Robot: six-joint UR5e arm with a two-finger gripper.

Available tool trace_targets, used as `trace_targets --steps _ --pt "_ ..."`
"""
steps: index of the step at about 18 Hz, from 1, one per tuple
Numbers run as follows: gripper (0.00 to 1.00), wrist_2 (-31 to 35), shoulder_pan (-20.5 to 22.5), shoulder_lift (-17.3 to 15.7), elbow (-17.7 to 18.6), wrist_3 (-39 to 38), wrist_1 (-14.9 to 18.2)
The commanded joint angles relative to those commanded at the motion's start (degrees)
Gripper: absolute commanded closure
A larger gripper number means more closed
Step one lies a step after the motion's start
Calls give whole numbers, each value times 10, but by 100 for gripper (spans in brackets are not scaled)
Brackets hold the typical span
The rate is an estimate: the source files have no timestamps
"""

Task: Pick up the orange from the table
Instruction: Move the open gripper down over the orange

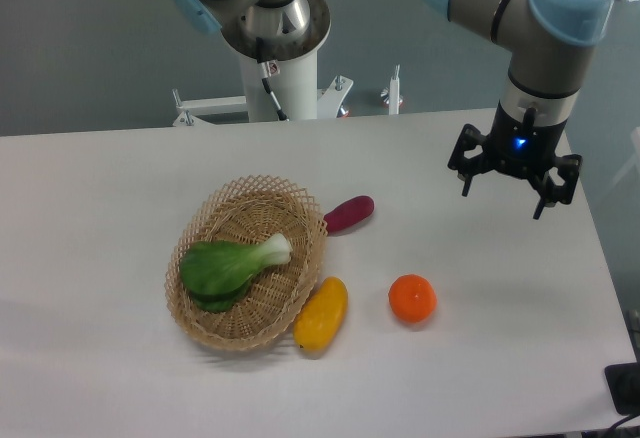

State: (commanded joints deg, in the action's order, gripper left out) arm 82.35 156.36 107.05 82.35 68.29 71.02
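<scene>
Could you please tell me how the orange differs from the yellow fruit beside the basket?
The orange is round and bright orange; the yellow fruit is elongated and yellow-orange. The orange lies apart from everything; the yellow fruit lies against the wicker basket. Both rest on the table, away from the pincer.

One counter (120,378) carries one woven basket (300,258), which holds one leafy green vegetable (225,266). Loose on the surface lie three items: one orange (412,298), one elongated yellow fruit (321,314) and one purple oblong vegetable (349,213). One pincer (503,195) is present.
</scene>
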Motion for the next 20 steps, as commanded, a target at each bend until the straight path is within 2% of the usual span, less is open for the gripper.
trace_targets --steps 8,9,10,12,15,17,20 --pt "0 1 -4 21 7 -4 -2" --pt "0 1 -7 25 9 -25 -11" --pt "0 1 -23 33 9 -85 -32" --pt "0 2 -32 56 10 -154 -47" --pt "0 2 -40 78 10 -162 -61" --pt "0 3 -47 97 14 -173 -102" --pt "0 12 -70 115 46 -175 -156"
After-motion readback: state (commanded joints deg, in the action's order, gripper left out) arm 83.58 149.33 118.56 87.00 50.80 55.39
